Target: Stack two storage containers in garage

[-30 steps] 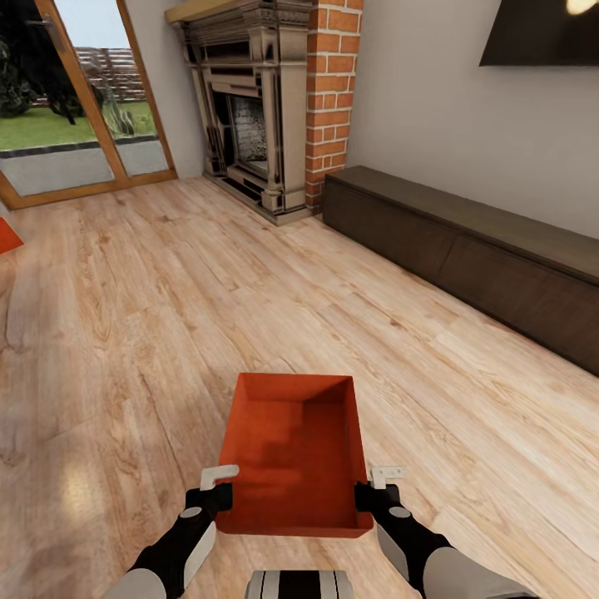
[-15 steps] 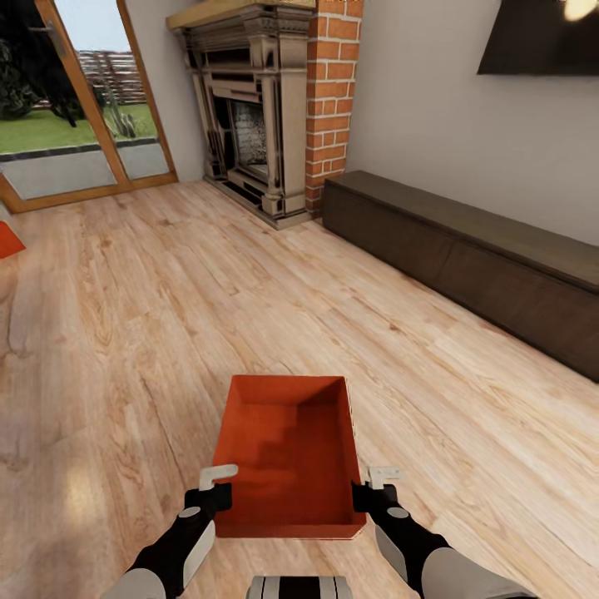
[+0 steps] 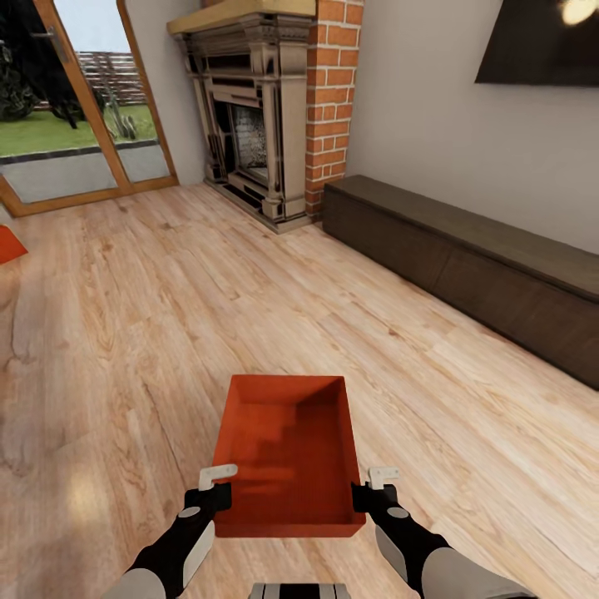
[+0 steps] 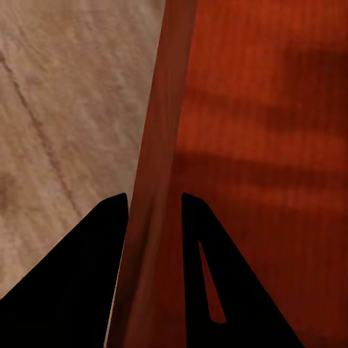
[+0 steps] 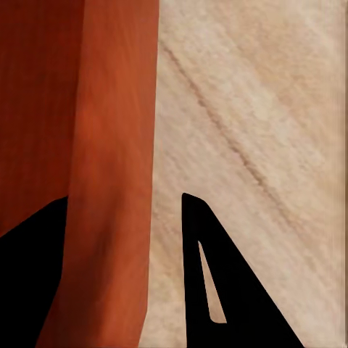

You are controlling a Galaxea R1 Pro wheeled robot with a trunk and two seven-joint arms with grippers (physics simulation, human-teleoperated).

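Storage container (image 3: 287, 453), 6 o'clock: left claw (image 3: 218, 485) and right claw (image 3: 371, 484) each pinching one side wall, two-handed for level carry toward garage.

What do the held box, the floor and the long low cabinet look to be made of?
Box: plain orange-red with a matte, faintly ribbed surface and thin straight walls, likely plastic, possibly card. Floor: light wood planks with visible grain and knots and a slight sheen. Cabinet: dark brown and matte with faint grain, likely wood or veneer. As these are renders, all of this is a guess from texture.
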